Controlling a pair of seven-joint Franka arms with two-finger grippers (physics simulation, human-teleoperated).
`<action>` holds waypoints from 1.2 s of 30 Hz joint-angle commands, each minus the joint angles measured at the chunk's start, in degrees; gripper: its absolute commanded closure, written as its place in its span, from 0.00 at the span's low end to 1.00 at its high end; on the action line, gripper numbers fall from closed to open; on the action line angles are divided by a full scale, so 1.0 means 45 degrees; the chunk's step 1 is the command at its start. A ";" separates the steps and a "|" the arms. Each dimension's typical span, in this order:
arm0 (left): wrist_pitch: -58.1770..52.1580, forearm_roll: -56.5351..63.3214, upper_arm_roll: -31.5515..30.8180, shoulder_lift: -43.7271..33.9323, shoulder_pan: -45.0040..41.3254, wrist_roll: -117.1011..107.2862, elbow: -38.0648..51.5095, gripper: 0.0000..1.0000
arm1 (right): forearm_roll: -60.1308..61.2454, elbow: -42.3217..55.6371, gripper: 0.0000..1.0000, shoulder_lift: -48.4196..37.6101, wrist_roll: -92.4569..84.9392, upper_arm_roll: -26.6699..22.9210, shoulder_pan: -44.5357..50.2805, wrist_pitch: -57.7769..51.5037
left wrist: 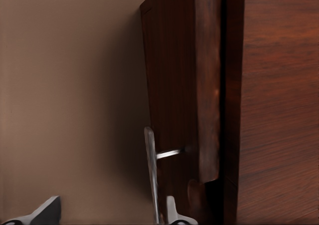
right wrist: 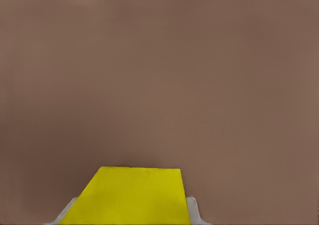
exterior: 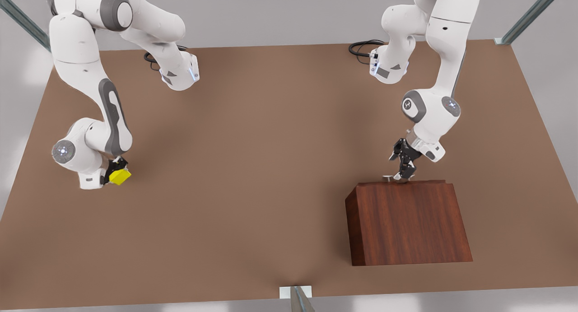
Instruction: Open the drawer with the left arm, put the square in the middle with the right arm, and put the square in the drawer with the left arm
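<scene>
though half-hidden, square in r. jaws

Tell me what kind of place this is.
Likely a simulated robot test bench, not a home: a bare brown table framed by metal struts, two arms mounted at its edge, and only a cabinet and a yellow square as props.

A broad matte brown tabletop fills the room's middle, pale grey floor around it, slanted metal frame struts at its corners.
</scene>
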 commanded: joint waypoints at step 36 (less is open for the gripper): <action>-0.1017 -0.0056 0.0059 -0.2909 -0.0020 -0.0236 -0.3163 0.00 | 0.0278 1.0084 0.00 0.6505 3.0535 0.4616 0.9763 -0.2051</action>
